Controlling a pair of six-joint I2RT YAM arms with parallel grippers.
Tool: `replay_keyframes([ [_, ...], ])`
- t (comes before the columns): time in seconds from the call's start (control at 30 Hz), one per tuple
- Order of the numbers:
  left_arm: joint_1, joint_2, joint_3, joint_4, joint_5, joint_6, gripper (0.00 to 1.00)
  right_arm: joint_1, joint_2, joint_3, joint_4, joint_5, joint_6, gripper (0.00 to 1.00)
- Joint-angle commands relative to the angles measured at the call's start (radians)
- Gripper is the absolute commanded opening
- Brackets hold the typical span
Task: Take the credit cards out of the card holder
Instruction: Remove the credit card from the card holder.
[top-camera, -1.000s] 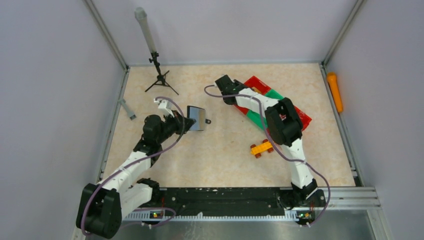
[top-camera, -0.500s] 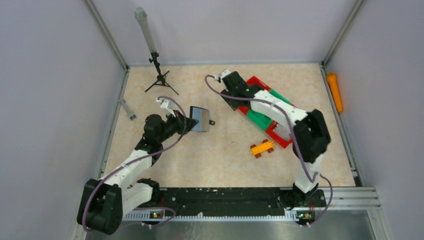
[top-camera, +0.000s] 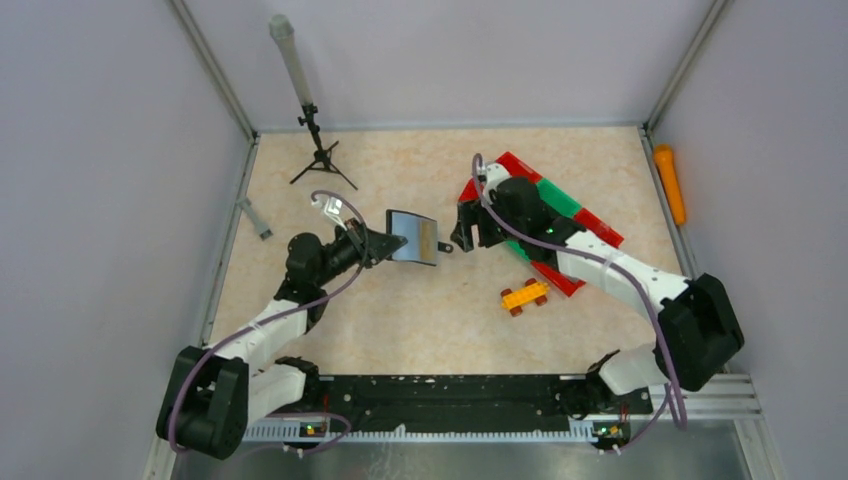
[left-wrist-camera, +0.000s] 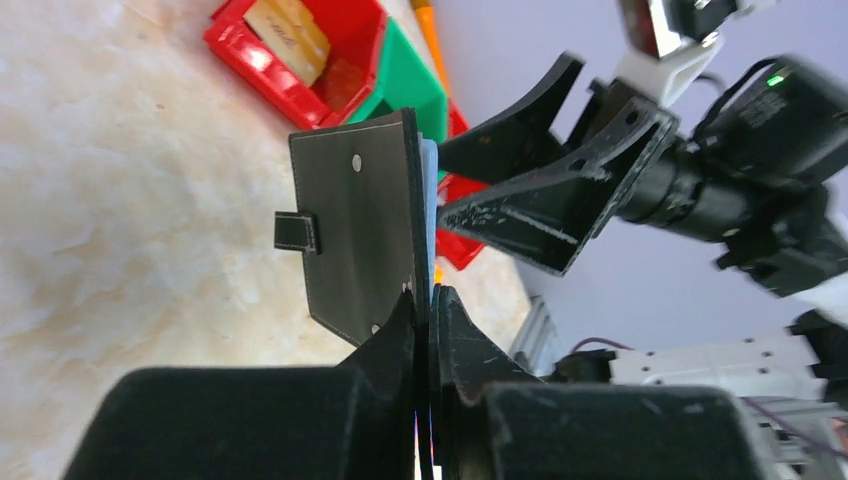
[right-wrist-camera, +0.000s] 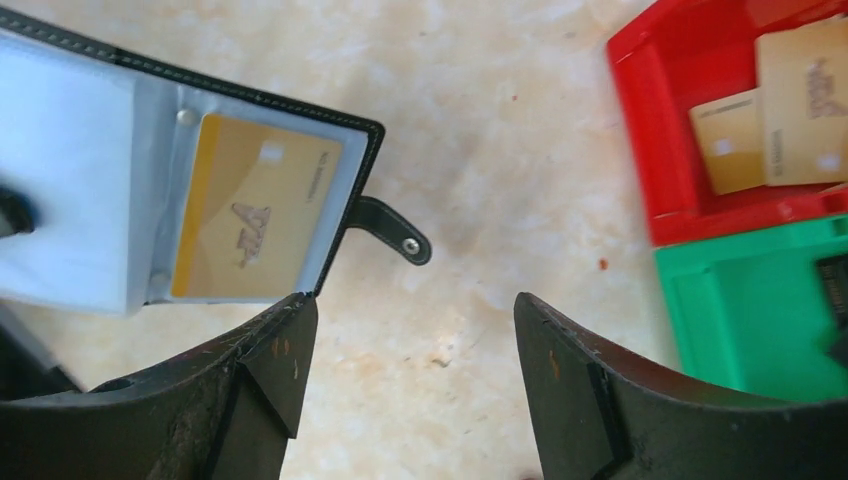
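My left gripper (top-camera: 385, 243) is shut on the black card holder (top-camera: 420, 238) and holds it open above the table. In the left wrist view the holder (left-wrist-camera: 355, 225) stands with its black cover in view above my closed fingertips (left-wrist-camera: 430, 300). In the right wrist view the holder's grey inside (right-wrist-camera: 90, 180) shows a gold credit card (right-wrist-camera: 255, 210) in a clear sleeve, with the strap tab and snap (right-wrist-camera: 395, 232) hanging out. My right gripper (top-camera: 462, 230) is open and empty just right of the holder; in its own view (right-wrist-camera: 410, 310) it is above bare table. Two gold cards (right-wrist-camera: 790, 110) lie in the red bin (right-wrist-camera: 660, 150).
Red and green bins (top-camera: 560, 215) lie under the right arm. A yellow-orange toy brick car (top-camera: 524, 296) sits near the middle right. A small black tripod (top-camera: 318, 150) stands at the back left. An orange marker (top-camera: 669, 184) lies along the right rail.
My right arm has swung from the bins at the back down and left to the holder's strap side. My left gripper has carried the holder a little to the right.
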Motion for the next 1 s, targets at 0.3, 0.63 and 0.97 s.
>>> replay_keyframes([
  [0.3,-0.001,-0.061,0.01,0.26,0.092,-0.343,0.0,-0.211,-0.222,-0.315,0.586,-0.596,0.396,0.87],
  [0.63,-0.002,-0.007,0.008,0.496,0.096,-0.505,0.0,-0.213,-0.266,-0.453,0.805,-0.539,0.576,0.88],
  [0.97,-0.017,0.071,0.052,0.657,0.081,-0.608,0.0,-0.21,-0.224,-0.554,1.088,-0.582,0.783,0.89],
])
